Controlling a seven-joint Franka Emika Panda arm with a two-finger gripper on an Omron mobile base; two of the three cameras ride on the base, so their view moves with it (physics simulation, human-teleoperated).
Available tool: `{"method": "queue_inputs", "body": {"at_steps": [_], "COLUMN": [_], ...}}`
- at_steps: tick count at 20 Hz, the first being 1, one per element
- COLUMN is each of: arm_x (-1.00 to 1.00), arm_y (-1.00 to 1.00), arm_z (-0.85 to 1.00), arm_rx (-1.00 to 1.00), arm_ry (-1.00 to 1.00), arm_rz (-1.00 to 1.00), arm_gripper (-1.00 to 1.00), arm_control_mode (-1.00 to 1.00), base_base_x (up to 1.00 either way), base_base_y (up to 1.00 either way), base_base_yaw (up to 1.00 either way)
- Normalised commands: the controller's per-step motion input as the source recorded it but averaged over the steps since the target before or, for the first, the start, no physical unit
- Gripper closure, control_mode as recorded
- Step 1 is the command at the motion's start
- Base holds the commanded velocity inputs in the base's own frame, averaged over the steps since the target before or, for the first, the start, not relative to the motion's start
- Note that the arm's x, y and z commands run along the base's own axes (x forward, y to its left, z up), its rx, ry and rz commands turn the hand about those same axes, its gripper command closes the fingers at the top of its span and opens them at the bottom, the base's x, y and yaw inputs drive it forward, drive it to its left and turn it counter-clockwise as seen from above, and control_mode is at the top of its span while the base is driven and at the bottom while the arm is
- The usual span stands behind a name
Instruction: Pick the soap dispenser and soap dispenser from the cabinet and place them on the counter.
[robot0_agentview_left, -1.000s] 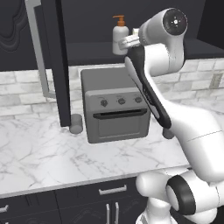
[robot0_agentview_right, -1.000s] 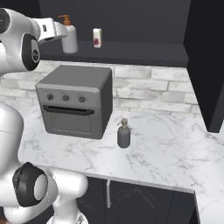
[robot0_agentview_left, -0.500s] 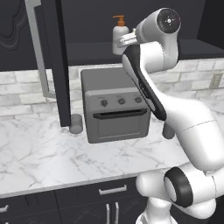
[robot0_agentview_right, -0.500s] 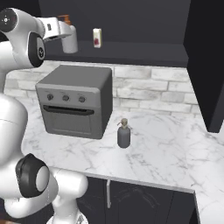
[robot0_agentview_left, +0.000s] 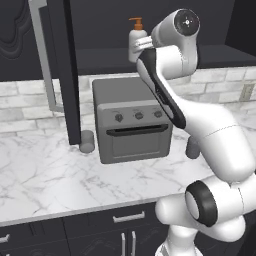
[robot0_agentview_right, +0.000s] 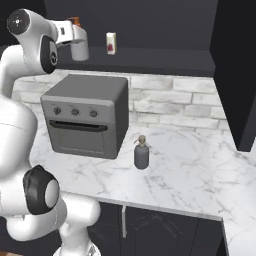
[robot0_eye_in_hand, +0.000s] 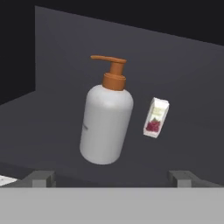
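Observation:
The white soap dispenser (robot0_eye_in_hand: 105, 124) with an orange pump stands on the shelf of the black cabinet (robot0_agentview_left: 100, 57), also seen as a white bottle (robot0_agentview_left: 135, 44) (robot0_agentview_right: 80, 47) from the base. My gripper (robot0_eye_in_hand: 111, 177) (robot0_agentview_right: 73, 34) (robot0_agentview_left: 143, 44) is open right in front of it, fingertips (robot0_eye_in_hand: 40, 176) spread wider than the bottle and short of it. The slimmer dark grey soap dispenser (robot0_agentview_right: 141, 155) with a tan pump stands on the white marble counter (robot0_agentview_right: 195, 167), right of the oven; from the left my arm hides only its top.
A grey toaster oven (robot0_agentview_left: 131, 122) (robot0_agentview_right: 87, 115) sits on the counter under the shelf. A small white carton with a red mark (robot0_eye_in_hand: 155, 117) (robot0_agentview_right: 111, 43) stands beside the white bottle. A short grey cup (robot0_agentview_left: 86, 141) sits by the open cabinet door (robot0_agentview_left: 67, 75) with its silver handle (robot0_agentview_left: 44, 55).
The hand has edged a little closer to the white soap dispenser and the arm's upper joint has risen. Both bottles stay where they were.

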Motion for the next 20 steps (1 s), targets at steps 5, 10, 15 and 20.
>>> {"method": "queue_inputs", "body": {"at_steps": [5, 10, 15, 20], "arm_x": [0.3, 0.29, 0.24, 0.17], "arm_y": [0.04, 0.07, 0.05, 0.0], "arm_z": [-0.04, -0.03, -0.04, -0.01], "arm_rx": [0.01, 0.01, 0.01, 0.0], "arm_ry": [0.01, 0.0, 0.0, 0.0], "arm_rz": [-0.01, -0.02, -0.02, 0.0], "arm_gripper": [-1.0, -1.0, -1.0, -1.0], "arm_control_mode": [-1.0, -1.0, -1.0, -1.0], "base_base_x": [0.0, 0.0, 0.0, 0.0], "base_base_y": [0.0, 0.0, 0.0, 0.0], "base_base_yaw": [0.0, 0.0, 0.0, 0.0]}}
